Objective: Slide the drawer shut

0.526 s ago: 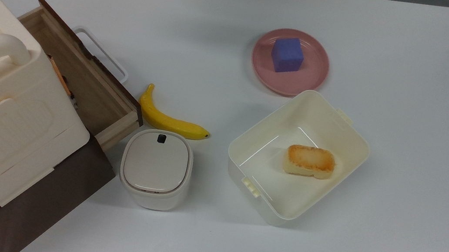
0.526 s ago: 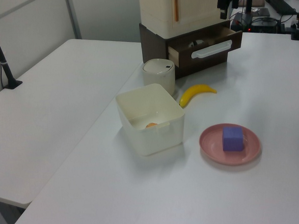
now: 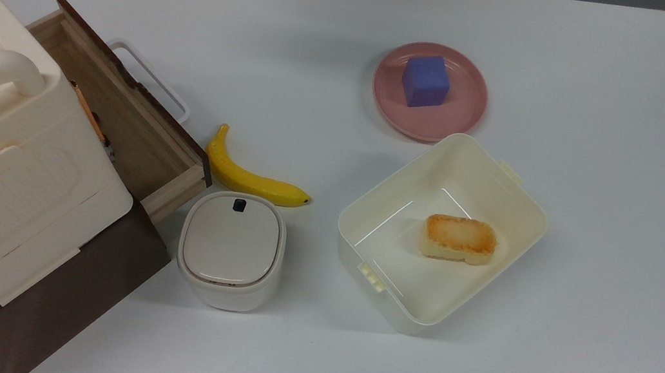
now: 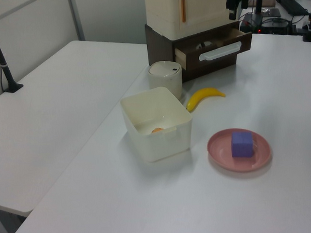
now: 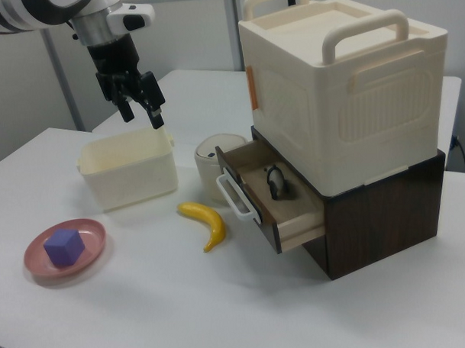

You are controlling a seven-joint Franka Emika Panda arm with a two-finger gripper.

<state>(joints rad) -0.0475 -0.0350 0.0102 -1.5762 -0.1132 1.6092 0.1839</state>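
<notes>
The drawer [image 3: 138, 133] stands pulled out of the dark brown cabinet [image 5: 379, 215]; it is light wood with a dark front panel [image 4: 218, 51] and a white loop handle [image 3: 152, 80]. In the right view the drawer [image 5: 291, 210] holds a small dark object [image 5: 275, 180], and its handle [image 5: 237, 197] faces the right view's left. My gripper [image 5: 142, 114] hangs high in the right view's upper left, above the cream bin [image 5: 128, 168] and well away from the drawer. It is open, with nothing between its fingers.
A large cream lidded box [image 5: 344, 86] sits on top of the cabinet. A banana [image 3: 249, 178] and a small lidded cream container [image 3: 230, 250] lie just in front of the drawer. The cream bin [image 3: 518, 206] holds bread [image 3: 460, 238]. A pink plate [image 3: 462, 117] carries a blue cube [image 3: 425, 81].
</notes>
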